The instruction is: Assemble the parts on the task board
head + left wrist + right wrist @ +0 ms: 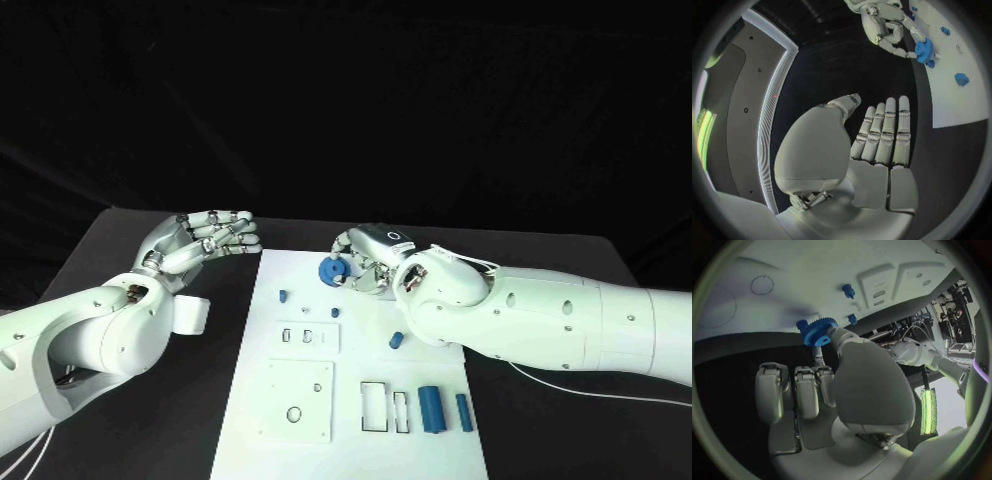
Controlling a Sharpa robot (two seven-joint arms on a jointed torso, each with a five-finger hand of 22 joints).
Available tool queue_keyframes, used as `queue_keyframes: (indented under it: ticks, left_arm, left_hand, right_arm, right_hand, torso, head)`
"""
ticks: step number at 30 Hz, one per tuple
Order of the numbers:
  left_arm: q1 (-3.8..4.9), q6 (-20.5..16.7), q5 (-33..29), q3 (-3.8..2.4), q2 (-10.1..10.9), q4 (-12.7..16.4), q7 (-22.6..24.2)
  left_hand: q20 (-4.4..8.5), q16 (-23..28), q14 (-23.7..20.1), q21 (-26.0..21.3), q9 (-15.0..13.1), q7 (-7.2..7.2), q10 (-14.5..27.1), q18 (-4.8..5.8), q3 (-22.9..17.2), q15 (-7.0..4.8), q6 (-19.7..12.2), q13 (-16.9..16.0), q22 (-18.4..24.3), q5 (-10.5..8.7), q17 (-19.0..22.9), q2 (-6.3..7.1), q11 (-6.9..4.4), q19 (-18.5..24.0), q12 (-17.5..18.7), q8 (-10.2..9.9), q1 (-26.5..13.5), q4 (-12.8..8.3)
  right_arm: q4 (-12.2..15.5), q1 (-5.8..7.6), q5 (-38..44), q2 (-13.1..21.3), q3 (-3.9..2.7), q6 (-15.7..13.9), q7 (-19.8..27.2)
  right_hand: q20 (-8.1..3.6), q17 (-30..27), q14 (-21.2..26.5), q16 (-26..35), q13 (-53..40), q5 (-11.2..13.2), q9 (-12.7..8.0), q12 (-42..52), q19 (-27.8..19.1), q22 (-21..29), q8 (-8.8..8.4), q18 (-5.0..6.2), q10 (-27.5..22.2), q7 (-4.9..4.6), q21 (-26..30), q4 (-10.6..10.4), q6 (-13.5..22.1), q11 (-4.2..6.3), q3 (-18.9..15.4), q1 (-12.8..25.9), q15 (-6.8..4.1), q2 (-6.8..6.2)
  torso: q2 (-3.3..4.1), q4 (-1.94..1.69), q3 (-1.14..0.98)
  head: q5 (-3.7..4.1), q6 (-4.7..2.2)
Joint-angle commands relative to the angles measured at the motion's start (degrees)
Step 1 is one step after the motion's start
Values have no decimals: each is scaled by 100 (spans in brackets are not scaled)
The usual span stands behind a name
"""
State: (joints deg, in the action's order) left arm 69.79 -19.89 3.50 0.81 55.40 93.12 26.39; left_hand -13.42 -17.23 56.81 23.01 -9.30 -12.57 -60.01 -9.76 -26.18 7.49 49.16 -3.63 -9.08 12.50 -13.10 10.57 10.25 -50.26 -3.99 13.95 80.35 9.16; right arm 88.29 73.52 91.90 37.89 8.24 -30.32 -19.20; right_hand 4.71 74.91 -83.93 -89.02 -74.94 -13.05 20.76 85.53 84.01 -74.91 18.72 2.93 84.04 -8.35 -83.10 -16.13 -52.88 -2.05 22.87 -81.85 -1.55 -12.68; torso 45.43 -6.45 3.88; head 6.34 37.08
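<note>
The gear (332,269) is small, blue and toothed, with a stub hub on one side. It sits at the board's (433,455) far end, over the white surface, pinched at the fingertips of the right hand (372,262); that hand's other fingers curl in below it. The left hand (202,240) hovers off the board's left edge over the black table (130,240), fingers together and holding nothing.

white task board (361,440), blue gear (333,269), black table (562,440)
</note>
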Motion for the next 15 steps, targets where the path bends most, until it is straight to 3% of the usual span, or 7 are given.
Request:
queue_keyframes:
  ticks: [1, 15]
  left_arm:
    - [4, 100, -12, -3, -17, 13, 29]
    - [4, 101, -12, -3, -21, 9, 25]
  left_hand:
    - [0, 31, -27, 29, 6, -110, 9, -55, -6, 14, -6, -5, -6, -17, -5, -13, 14, 26, 36, -33, -23, -16]
    - [-1, 36, -26, 33, 7, -109, 8, -56, -9, 13, -4, -6, -7, -20, -10, -15, 13, 31, 34, -34, -19, -25]
  right_arm:
    - [-72, -25, 196, -92, -1, 69, -68]
    - [-224, -96, 154, -240, 4, 246, -71]
  right_hand:
    - [-33, 1189, -544, -35, -1041, 6, 218, 21, 58, -782, 32, -75, 273, 205, -19, -3, -360, 30, 16, 26, -38, -8]
    - [-35, 1184, -543, -35, -1047, 8, 219, 26, 52, -774, 25, -72, 278, 202, -11, -1, -354, 28, 21, 36, -39, -17]
  torso:
    - [6, 0, -2]
    - [-1, 20, -9]
  head:
    - [-19, 11]
    - [-51, 70]
